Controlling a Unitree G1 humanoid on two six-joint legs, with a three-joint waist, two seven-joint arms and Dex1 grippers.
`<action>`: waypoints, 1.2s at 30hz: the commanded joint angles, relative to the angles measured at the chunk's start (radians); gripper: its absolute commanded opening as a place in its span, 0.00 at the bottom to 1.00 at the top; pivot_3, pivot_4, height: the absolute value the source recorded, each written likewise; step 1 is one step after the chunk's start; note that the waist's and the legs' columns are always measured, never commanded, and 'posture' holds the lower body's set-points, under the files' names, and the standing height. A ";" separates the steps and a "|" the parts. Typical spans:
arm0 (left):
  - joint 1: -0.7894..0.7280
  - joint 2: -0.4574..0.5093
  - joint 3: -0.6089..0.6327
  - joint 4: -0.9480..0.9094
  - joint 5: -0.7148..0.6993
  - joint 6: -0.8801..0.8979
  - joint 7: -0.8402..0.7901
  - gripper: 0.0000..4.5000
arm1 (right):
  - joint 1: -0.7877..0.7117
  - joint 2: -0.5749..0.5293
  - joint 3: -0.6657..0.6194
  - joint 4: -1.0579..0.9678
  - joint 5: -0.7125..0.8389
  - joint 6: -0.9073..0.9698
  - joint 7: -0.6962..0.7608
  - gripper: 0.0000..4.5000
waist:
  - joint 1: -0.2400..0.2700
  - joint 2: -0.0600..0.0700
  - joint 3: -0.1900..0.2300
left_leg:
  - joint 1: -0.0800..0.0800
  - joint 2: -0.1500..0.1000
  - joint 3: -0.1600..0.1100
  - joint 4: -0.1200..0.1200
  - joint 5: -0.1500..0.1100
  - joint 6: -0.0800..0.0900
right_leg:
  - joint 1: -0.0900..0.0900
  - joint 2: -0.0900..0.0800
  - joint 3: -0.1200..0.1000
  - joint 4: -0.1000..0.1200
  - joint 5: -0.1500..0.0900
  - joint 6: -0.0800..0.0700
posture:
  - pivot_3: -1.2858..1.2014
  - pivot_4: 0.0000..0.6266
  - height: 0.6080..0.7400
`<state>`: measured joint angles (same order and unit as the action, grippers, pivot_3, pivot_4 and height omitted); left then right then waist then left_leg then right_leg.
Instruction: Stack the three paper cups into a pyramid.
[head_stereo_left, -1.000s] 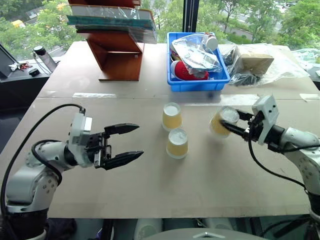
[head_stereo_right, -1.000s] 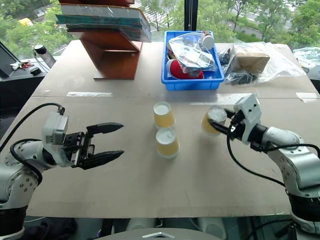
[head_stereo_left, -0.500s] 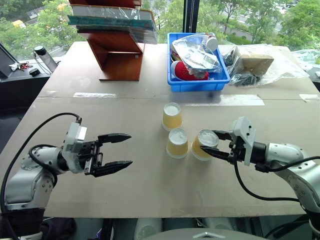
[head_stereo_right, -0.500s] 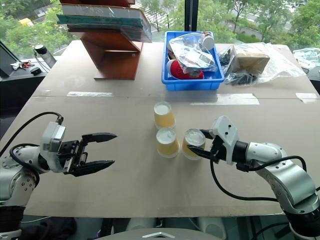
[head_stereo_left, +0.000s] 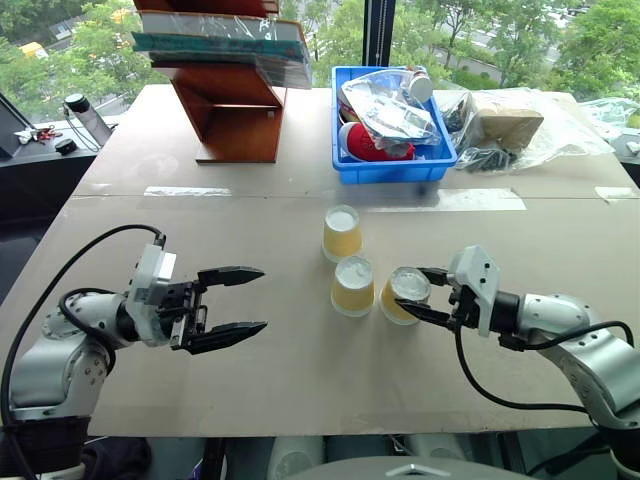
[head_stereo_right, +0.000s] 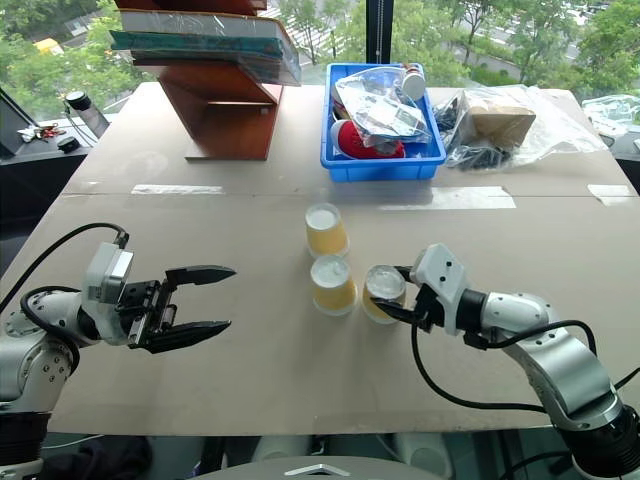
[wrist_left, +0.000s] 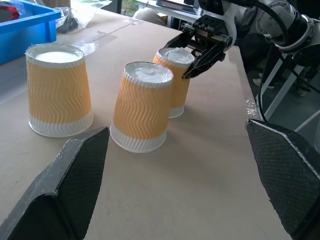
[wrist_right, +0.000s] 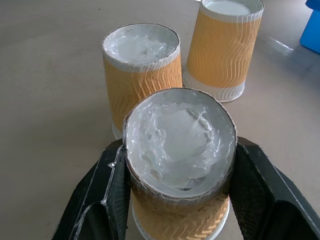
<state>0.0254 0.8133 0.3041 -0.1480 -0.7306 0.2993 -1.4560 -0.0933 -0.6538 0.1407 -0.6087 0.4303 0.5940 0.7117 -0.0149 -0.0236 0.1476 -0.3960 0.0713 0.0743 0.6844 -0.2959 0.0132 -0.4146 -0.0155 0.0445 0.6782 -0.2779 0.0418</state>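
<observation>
Cup (wrist_right: 180, 145) between right gripper (wrist_right: 177, 195) fingers, close-up.

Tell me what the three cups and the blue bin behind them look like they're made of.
The held cup, middle cup and far cup look like paper: matte yellow-tan sleeves embossed with wavy ribs, white rims and wrinkled white upturned bases. The right gripper holds the first without visible denting, so fairly stiff. The blue bin looks like smooth moulded plastic, with even colour and a slight sheen.
</observation>
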 joint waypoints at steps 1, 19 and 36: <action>-0.004 0.002 0.002 -0.033 -0.010 0.001 0.005 1.00 | 0.001 0.009 0.022 -0.009 -0.009 -0.012 0.005 0.48 | 0.000 0.000 0.000 | 0.000 0.000 0.000 0.000 0.000 0.000 | 0.000 0.000 0.000 0.000 0.000 0.000 | 0.52 0.24 1.00; -0.030 0.002 -0.027 -0.034 -0.008 0.011 0.014 1.00 | -0.034 0.020 0.048 -0.049 -0.035 0.053 -0.017 0.66 | -0.002 -0.001 -0.001 | 0.001 0.000 0.000 0.000 0.000 0.000 | 0.000 0.000 0.000 0.000 0.000 0.000 | 0.52 0.24 1.00; -0.293 -0.105 -0.197 0.013 0.100 0.099 0.279 1.00 | 0.145 -0.064 -0.357 -0.254 0.177 -0.016 0.048 0.99 | 0.016 -0.002 -0.001 | -0.001 -0.001 -0.001 0.001 0.000 0.000 | 0.001 0.000 -0.001 0.000 0.000 0.000 | 0.52 0.24 1.00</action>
<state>-0.2444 0.7159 0.1247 -0.1400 -0.6591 0.4121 -1.1950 0.0414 -0.7109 -0.1550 -0.8034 0.5671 0.6048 0.7564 0.0014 -0.0252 0.1467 -0.3967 0.0702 0.0729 0.6855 -0.2958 0.0131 -0.4129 -0.0159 0.0439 0.6779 -0.2776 0.0422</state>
